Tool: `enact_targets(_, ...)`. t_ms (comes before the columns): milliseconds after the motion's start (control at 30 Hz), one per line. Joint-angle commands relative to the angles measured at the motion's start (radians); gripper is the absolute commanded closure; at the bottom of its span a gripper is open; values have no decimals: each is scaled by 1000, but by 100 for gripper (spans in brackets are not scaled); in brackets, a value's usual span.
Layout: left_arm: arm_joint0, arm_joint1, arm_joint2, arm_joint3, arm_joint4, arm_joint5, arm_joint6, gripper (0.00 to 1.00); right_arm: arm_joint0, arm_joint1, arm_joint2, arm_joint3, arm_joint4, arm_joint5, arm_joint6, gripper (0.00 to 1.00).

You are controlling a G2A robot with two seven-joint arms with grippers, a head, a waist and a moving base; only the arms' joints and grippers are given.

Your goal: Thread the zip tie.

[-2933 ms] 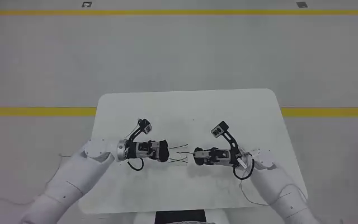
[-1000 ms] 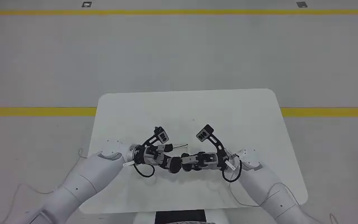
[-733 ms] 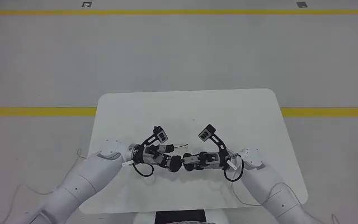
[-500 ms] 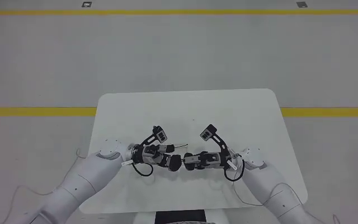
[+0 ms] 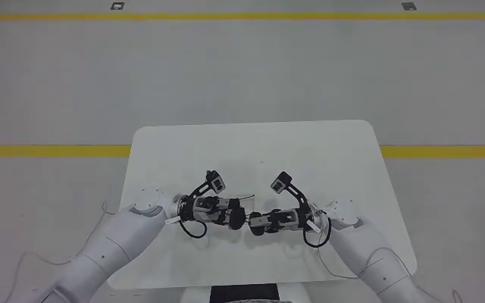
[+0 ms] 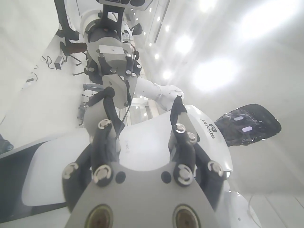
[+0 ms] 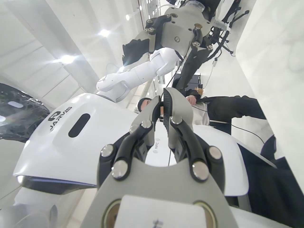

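With the right pincer (image 7: 162,104), clamping the zip tie (image 7: 169,154): pressing both pads almost together on the thin black strand and letting it run on toward the left pincer (image 6: 143,96). Holding the left pincer spread wide, gripping nothing, with the strand passing just beside one of its fingers (image 6: 107,107). Carrying the zip tie above the near middle of the table (image 5: 333,151), between the two pincers, with one short end poking toward the table's far edge. Closing the gap since roughly three seconds ago: then standing well apart above the table with two strands spanning the space between, now meeting almost tip to tip over the table's near middle. Shifting only slightly during the last second. Judging from this, probably aligning tail and head for insertion; not yet confirming any threading, the strand being too fine to tell whether the tail is entering the head. Working over a plain white table with rounded corners. Noting pale grey floor (image 5: 242,76) all around the table, one yellow line (image 5: 61,151) passing behind the table on both sides, and a second yellow line (image 5: 242,16) well beyond the table's far edge. Noting bright ceiling lights (image 6: 213,72) glaring high above the table.
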Motion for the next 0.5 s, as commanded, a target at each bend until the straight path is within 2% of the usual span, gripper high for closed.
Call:
enact_targets(0, 1, -1, 0, -2, 12, 0, 7, 53, -1, 1, -2, 0, -7, 2, -4, 100)
enact_targets(200, 5, -2, -1, -9, 37, 3, 19, 60, -4, 2, -4, 4, -25, 3, -27, 100)
enact_targets(367, 9, -4, -5, -12, 43, 3, 24, 60, -11, 4, 0, 0, -27, 1, -47, 100)
enact_targets(467, 11, -4, -7, -13, 48, 3, 24, 65, -14, 6, 5, -3, -31, 1, -58, 100)
